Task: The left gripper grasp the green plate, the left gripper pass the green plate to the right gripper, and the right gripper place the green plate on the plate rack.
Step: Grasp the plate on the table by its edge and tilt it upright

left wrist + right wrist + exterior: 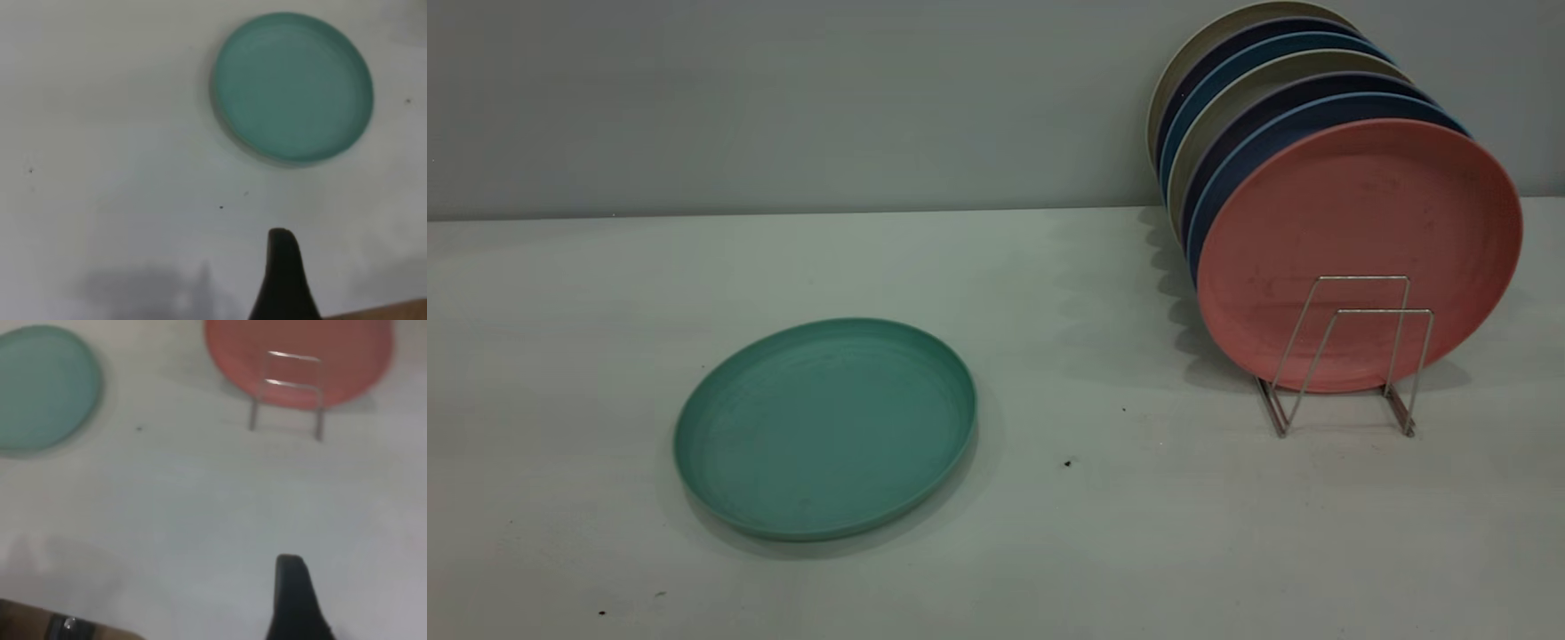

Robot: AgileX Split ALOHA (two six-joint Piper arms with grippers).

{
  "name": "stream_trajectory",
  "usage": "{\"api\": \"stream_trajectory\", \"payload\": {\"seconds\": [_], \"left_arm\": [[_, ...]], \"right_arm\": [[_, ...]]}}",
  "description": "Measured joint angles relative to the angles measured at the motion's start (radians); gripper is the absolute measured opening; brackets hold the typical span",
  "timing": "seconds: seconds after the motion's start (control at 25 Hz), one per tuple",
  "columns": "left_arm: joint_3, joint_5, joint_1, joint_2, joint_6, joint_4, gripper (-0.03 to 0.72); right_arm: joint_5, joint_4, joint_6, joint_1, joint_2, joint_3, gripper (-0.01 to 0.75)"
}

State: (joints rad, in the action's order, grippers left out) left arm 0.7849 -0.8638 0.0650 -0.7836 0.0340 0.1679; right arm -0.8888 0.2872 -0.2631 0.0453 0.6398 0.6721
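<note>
Exterior view: the round matte teal-green plastic plate (826,428) lies flat, rim up, on the pale grey worktop (996,551), toward the left and around the middle of its depth. Well apart from it, at the right rear, stands the thin silver wire plate rack (1280,421). Its two front upright trapezoid loops carry no plate. Behind them a row of plates stands on edge, leaning back: a salmon-pink round plate (1360,240) at the front, then dark blue plates (1254,147) and beige plates (1209,53) alternating toward the grey wall (783,98). Neither arm appears in this view.

Left wrist view: one black wedge-shaped finger (285,280) of the left pincer shows above bare worktop, clear of the green plate (292,87), which lies farther off. Only this finger is seen, so whether the pincer is released or clenched cannot be told.

Right wrist view: one black pointed finger (297,600) of the right pincer hangs over bare worktop, well away from both the green plate (43,387) and the rack (287,393) with the pink plate (300,353). Its state likewise cannot be told.
</note>
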Motion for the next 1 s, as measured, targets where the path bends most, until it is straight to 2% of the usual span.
{"api": "stream_trajectory", "payload": {"seconds": [0.12,0.44,0.6,0.76,1.0], "left_arm": [[0.02,0.085,0.0,-0.191,-0.003,0.001,0.568],[0.17,0.198,0.0,-0.692,-0.002,0.004,0.568],[0.27,0.216,0.0,-0.92,0.0,0.004,0.568],[0.386,0.215,0.0,-1.118,0.008,0.005,0.568],[0.52,0.226,0.0,-1.355,0.036,0.052,0.568]], "right_arm": [[0.113,0.121,-0.165,0.0,0.161,0.001,0.51],[0.274,0.642,-0.67,0.017,0.589,0.001,0.51],[0.338,0.853,-0.869,0.126,0.749,0.03,0.51],[0.352,0.996,-0.947,0.264,0.91,0.1,0.51],[0.359,1.096,-1.015,0.362,1.064,0.16,0.51]]}}
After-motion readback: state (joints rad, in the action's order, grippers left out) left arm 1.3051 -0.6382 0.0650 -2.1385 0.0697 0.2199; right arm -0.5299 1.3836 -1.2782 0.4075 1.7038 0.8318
